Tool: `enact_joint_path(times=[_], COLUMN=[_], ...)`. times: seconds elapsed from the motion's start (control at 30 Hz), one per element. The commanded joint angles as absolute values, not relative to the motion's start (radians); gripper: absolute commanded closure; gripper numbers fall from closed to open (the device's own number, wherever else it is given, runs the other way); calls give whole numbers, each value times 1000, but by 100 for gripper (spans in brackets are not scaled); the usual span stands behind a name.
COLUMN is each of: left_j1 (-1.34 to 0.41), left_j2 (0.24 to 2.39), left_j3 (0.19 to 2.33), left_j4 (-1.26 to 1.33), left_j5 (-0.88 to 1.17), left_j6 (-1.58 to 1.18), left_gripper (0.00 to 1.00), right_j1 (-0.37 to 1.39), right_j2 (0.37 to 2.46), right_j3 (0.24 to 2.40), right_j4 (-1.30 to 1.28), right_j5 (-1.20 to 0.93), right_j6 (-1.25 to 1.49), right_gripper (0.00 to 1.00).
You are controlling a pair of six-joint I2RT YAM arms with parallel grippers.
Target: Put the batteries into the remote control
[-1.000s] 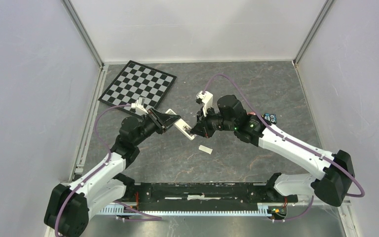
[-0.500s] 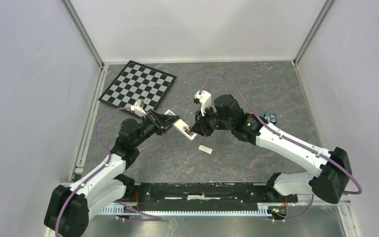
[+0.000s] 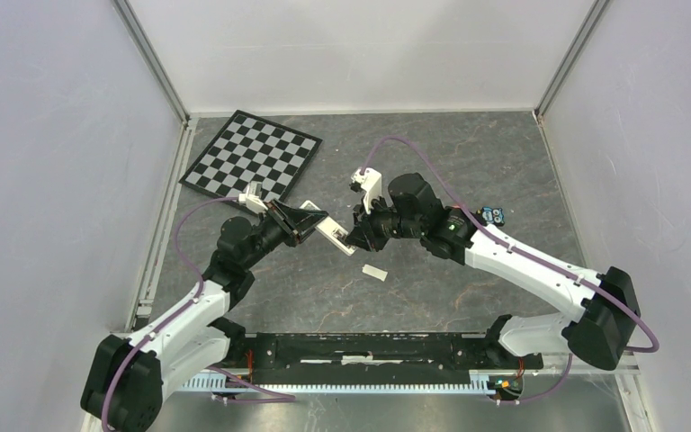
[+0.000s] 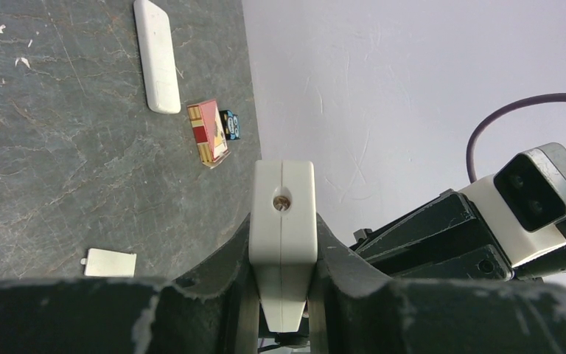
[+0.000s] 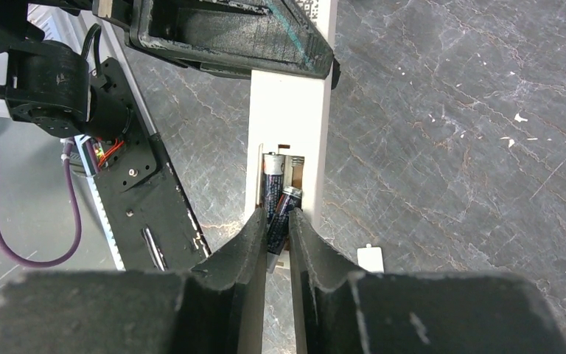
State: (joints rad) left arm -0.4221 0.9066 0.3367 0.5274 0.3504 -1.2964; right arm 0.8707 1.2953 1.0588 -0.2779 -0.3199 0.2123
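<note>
My left gripper [image 3: 310, 219] is shut on the white remote control [image 3: 333, 232] and holds it above the table. In the left wrist view the remote [image 4: 282, 221] stands edge-on between the fingers. In the right wrist view the remote [image 5: 287, 110] shows its back, with the compartment open. One dark battery [image 5: 272, 177] lies in the compartment. My right gripper [image 5: 278, 221] is shut on a second battery [image 5: 286, 210], tilted with its far end in the compartment beside the first. In the top view the right gripper [image 3: 357, 241] is at the remote's near end.
A small white battery cover [image 3: 375, 272] lies on the table just below the grippers. A chessboard [image 3: 252, 153] lies at the back left. A red and yellow pack [image 4: 208, 131], a small blue item [image 4: 230, 123] and a white oblong object [image 4: 157, 55] lie to the right.
My right arm has shifted a little left, bringing its gripper closer onto the remote's end. The left arm has barely moved.
</note>
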Motion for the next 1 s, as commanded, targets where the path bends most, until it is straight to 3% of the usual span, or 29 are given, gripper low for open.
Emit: enact_joint_path(times=[0.0, 0.37, 0.5, 0.6, 0.7, 0.97], left_j1=[-419, -419, -418, -418, -417, -417], left_j2=[904, 877, 861, 850, 840, 824], left_j3=[339, 313, 312, 311, 304, 282], left_j4=[621, 611, 599, 585, 586, 663], left_j5=[370, 367, 365, 361, 355, 340], left_j6=[-1350, -1366, -1381, -1413, -1472, -1648], left_gripper=[98, 98, 98, 98, 98, 98], right_j1=[876, 875, 874, 874, 874, 874], right_j2=[1304, 1234, 1181, 1123, 1044, 924], right_j3=[1086, 1081, 1051, 983, 863, 582], right_j4=[-252, -167, -119, -50, 79, 506], right_j5=[-309, -202, -176, -135, -94, -67], right_j6=[218, 295, 328, 395, 515, 853], right_gripper=[79, 67, 52, 32, 18, 2])
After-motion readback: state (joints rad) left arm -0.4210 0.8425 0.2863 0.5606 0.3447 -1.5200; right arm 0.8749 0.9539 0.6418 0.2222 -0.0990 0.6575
